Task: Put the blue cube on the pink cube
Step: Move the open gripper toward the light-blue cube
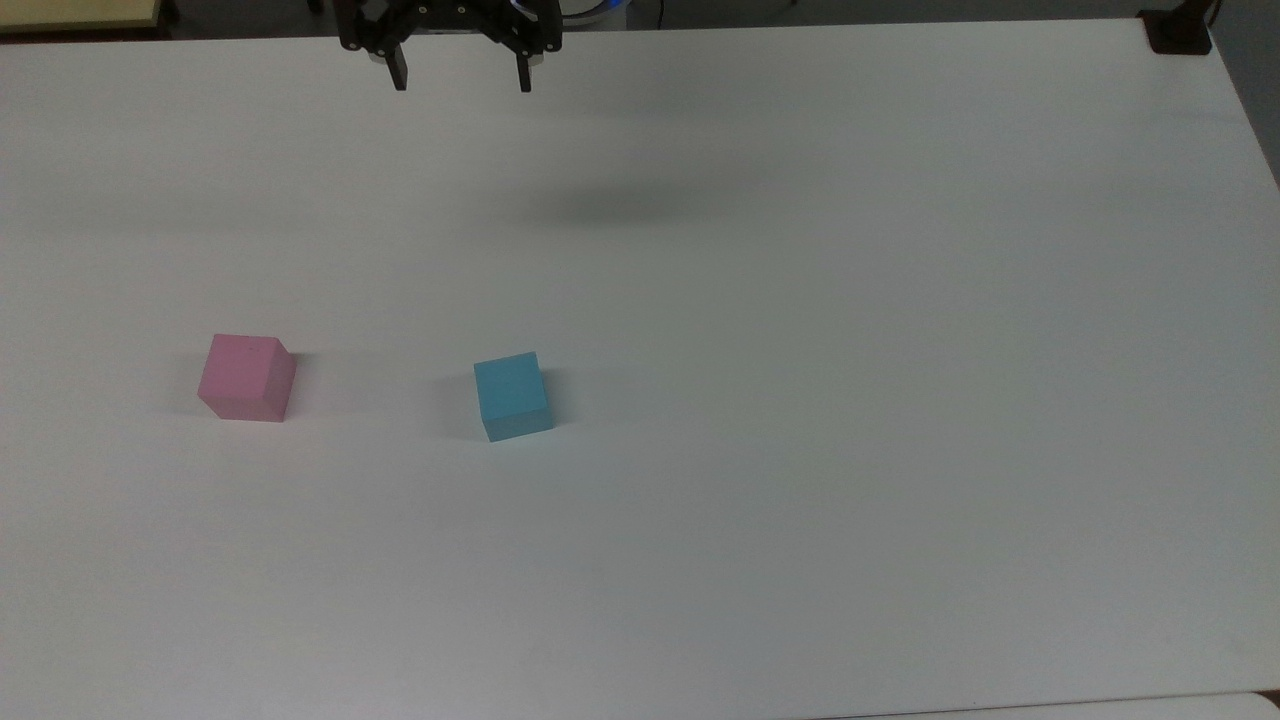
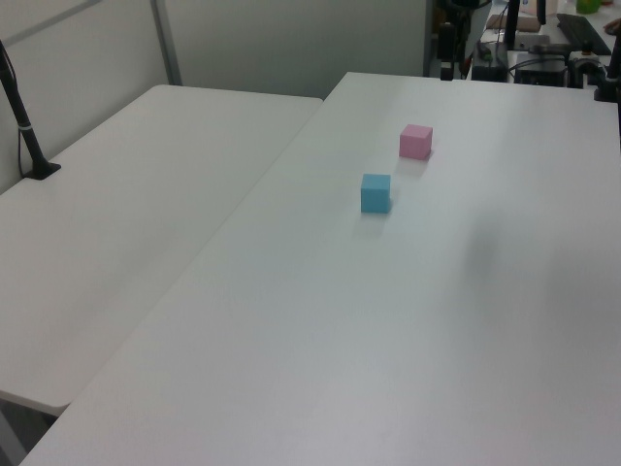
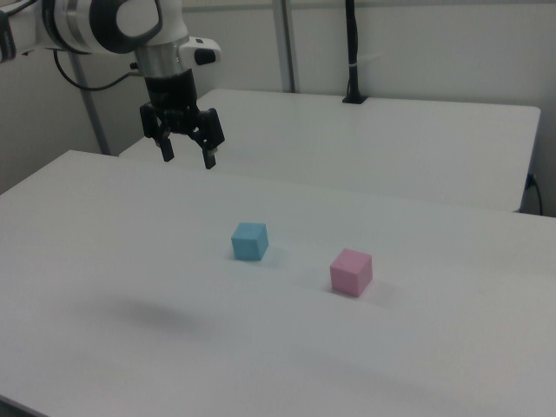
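The blue cube rests on the white table, near the middle. The pink cube stands apart from it, to the top view's left and to the right view's right. My gripper hangs open high above the table, well clear of both cubes, at the top view's upper edge. Nothing is between its fingers.
A second white table adjoins this one. A black post stands on it. A black clamp sits at the top view's upper right corner. Equipment clutters the far end in the left view.
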{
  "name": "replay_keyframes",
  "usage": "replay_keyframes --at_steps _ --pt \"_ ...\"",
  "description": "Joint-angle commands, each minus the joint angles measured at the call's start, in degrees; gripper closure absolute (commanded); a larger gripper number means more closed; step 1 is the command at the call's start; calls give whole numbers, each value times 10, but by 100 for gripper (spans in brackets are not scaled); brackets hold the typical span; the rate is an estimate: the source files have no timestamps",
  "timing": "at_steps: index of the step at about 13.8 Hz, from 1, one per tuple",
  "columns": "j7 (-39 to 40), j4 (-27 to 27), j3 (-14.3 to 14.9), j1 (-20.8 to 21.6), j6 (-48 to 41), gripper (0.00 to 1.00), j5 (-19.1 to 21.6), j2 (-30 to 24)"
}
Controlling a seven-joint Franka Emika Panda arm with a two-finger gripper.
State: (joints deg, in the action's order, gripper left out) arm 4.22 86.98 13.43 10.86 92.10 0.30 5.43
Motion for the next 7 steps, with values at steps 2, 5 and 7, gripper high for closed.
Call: replay_keyframes --at_steps 2,5,7 --pt "-4 16 0 -9 3 0 -11 -16" --pt "-4 15 -1 -9 4 0 -11 -15" --pt "-4 15 -1 -9 4 0 -11 -14"
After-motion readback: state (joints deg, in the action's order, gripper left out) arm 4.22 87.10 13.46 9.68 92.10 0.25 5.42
